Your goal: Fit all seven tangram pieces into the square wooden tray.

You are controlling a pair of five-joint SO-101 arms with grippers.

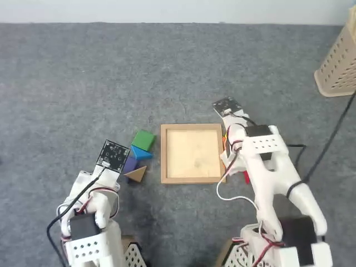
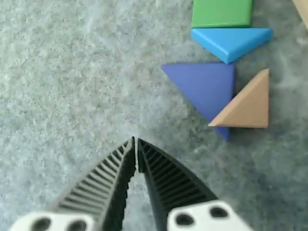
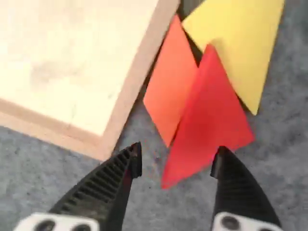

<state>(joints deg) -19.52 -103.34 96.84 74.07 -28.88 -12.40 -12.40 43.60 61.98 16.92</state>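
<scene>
Grey carpet is serving as the work surface, and a beige perforated basket point(image 1: 339, 61) is standing at its far right edge. We are noting the wooden tray point(image 1: 163, 153) lying flat between the two arms with no piece seated in it yet.

On the left of the tray, four pieces are sitting in a tight cluster: a green square point(image 2: 221, 12), a light blue triangle point(image 2: 231, 41), a dark blue triangle point(image 2: 204, 86) and a tan triangle point(image 2: 248, 106). The left gripper point(image 2: 135, 142) is hanging over bare carpet near this cluster, its fingers pressed together and holding nothing.

On the right, just beside the tray rim point(image 3: 139, 72), an orange piece point(image 3: 166, 91), a red triangle point(image 3: 211, 120) and a yellow triangle point(image 3: 240, 43) are overlapping, with the red one lying on top. The right gripper point(image 3: 179, 150) is hovering with its fingers spread, straddling the near corner of the red triangle.

We are judging the step in hand to be spreading the overlapping pieces apart. To pick up the red triangle well afterwards, we are recommending:
- lowering until both fingers bracket the piece's edges, not its flat face;
- closing squarely, since a tapering corner may squirt out;
- lifting straight up so the orange piece underneath is not dragged;
- setting the long side against a tray wall.

We are finding no readable writing or labels on the pieces or the tray.
</scene>
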